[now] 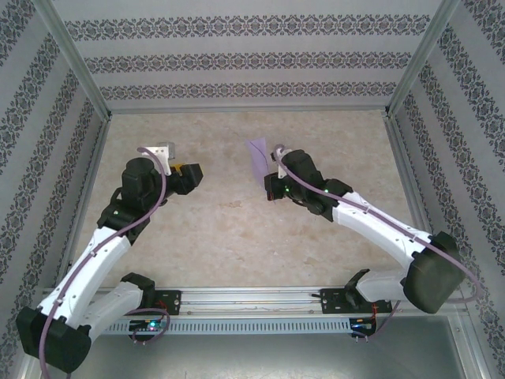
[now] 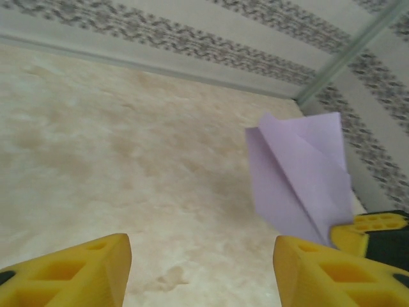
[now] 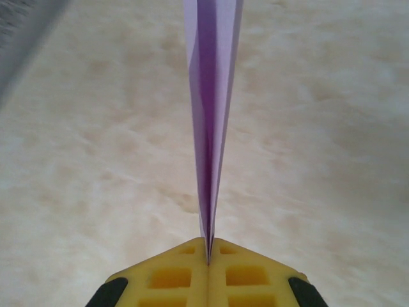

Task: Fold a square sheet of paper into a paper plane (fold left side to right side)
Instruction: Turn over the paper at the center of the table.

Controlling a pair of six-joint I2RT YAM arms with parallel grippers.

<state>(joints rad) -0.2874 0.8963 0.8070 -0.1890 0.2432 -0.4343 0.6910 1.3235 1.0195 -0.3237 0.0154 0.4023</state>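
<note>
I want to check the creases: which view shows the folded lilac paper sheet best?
The left wrist view: the folded lilac paper sheet faces the camera, its flaps and diagonal creases plain. The right wrist view shows it edge-on, pinched in the shut right tool. The top external view shows it small.

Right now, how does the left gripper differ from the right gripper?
The left gripper stands open with nothing between its fingers; the right gripper is shut on the folded lilac paper. The left gripper is apart from the paper, while the right gripper pinches one end of it and holds it over the table. Both have yellow fingers.
</note>
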